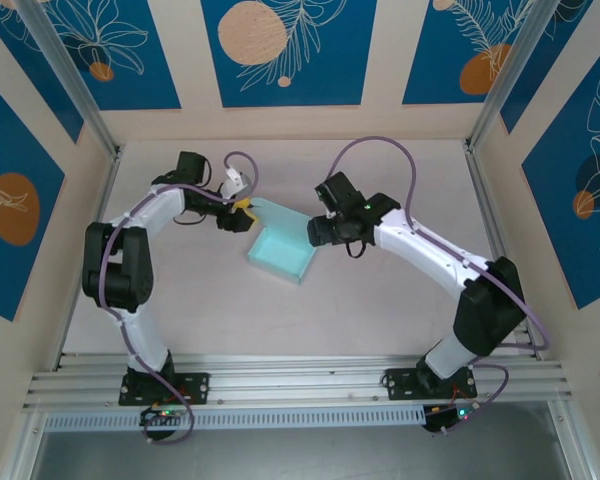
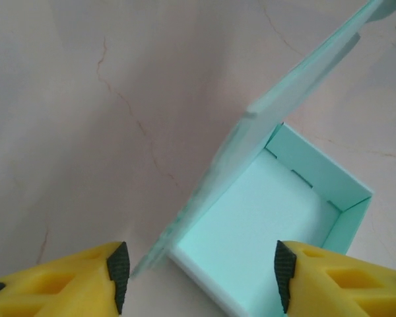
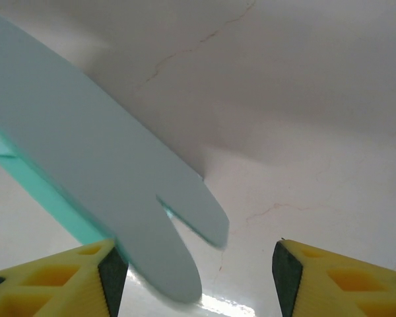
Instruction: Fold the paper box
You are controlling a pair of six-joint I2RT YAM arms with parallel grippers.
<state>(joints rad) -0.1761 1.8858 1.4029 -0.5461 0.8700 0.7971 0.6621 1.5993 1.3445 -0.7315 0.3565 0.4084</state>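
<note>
The paper box (image 1: 278, 255) is a pale light-blue open tray in the middle of the table, with its lid flap (image 1: 280, 215) standing up along the far side. My left gripper (image 1: 245, 215) is at the box's far-left corner. In the left wrist view the left gripper (image 2: 201, 277) is open, and the tray (image 2: 264, 218) lies below its spread jaws, untouched. My right gripper (image 1: 315, 232) is at the box's far-right side. In the right wrist view the right gripper (image 3: 198, 277) is open, and the flap's rounded, slit tabs (image 3: 99, 178) reach down close to its left finger.
The box sits on a pale pinkish table (image 1: 380, 310) with free room around it. Aluminium posts (image 1: 85, 110) and patterned walls enclose the sides and back. A metal rail (image 1: 300, 385) runs along the near edge by the arm bases.
</note>
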